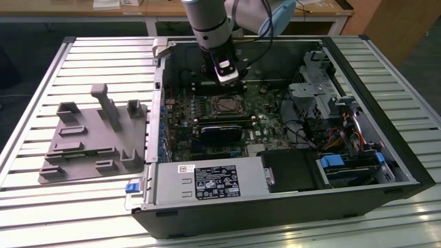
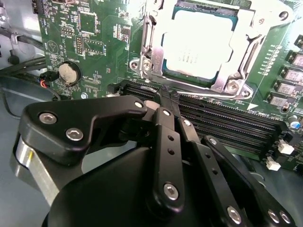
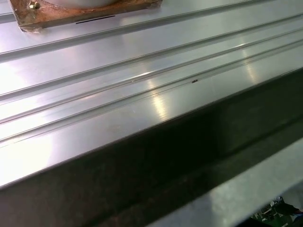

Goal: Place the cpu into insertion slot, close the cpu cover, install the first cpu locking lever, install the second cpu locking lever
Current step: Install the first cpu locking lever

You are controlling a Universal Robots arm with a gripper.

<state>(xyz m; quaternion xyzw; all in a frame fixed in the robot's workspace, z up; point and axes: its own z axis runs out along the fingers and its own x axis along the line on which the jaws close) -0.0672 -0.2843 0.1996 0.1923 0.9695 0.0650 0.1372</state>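
The jaws are closed, the black fingertips (image 2: 165, 100) pressed together with nothing seen between them. In the second wrist view they hang at the picture's middle, over the long black memory slots (image 2: 222, 118), which run from the middle left down to the lower right.

Just beyond, at the upper middle, the cpu (image 2: 199, 40) lies flat in its socket, silver face up. It is square, so it has no long axis, and its edges sit a little turned in the frame. The cpu cover (image 2: 152, 42) lies down around it.

In the exterior view the arm (image 1: 206, 20) reaches from the top centre into the open computer case (image 1: 358, 77). The insertion slot (image 1: 225, 105) lies just below its tip. The case stands on a slatted metal worktop (image 1: 103, 57).
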